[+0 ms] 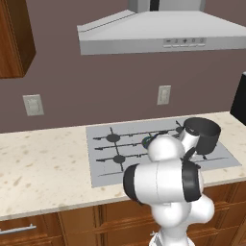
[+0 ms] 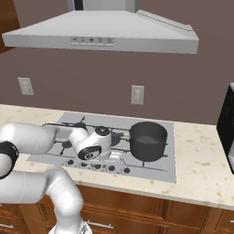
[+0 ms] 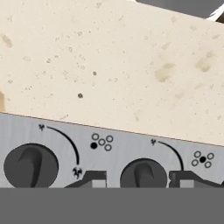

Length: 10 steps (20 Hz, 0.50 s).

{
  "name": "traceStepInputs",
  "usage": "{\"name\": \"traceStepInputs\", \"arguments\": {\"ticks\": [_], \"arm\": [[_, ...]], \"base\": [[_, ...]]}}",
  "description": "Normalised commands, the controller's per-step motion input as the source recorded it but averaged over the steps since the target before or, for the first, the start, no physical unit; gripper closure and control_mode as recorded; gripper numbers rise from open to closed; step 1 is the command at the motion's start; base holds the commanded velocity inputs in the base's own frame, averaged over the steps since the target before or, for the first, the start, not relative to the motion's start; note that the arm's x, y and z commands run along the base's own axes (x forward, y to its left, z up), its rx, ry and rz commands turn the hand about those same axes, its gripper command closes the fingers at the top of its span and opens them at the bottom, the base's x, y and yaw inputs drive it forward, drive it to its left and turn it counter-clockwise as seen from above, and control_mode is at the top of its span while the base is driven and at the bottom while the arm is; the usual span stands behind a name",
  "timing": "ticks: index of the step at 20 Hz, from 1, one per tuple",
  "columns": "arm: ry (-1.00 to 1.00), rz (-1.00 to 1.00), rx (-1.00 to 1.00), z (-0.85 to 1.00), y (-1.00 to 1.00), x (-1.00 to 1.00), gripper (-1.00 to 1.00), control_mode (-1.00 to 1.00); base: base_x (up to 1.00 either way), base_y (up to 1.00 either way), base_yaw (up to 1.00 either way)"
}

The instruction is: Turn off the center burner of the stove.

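Tool (image 3: 137,178) hangs low over the stove (image 2: 155,169) knob row, fingertips open astride one knob (image 3: 143,173) without clamping it, while the center burner (image 1: 147,142) beside the black pot (image 2: 148,140) reads dark teal; turning apparently remains.

A dark pot (image 2: 148,140) sits just right of the jaws; speckled counter (image 3: 113,65) stretches beyond them.

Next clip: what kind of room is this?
A home-style kitchen, rendered: a stove set in a speckled counter, a range hood above it, a dark pot on the cooktop, and wooden cabinets below.
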Motion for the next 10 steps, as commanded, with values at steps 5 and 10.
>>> {"name": "traceStepInputs", "arguments": {"ticks": [5, 10], "arm": [[0.00, -0.96, -0.10, 0.00, 0.19, 0.01, 1.00, -1.00], [0.00, -0.95, -0.09, 0.00, 0.25, 0.03, 1.00, -1.00]], "base": [[0.00, 0.00, 0.00], [0.00, 0.00, 0.00]]}}
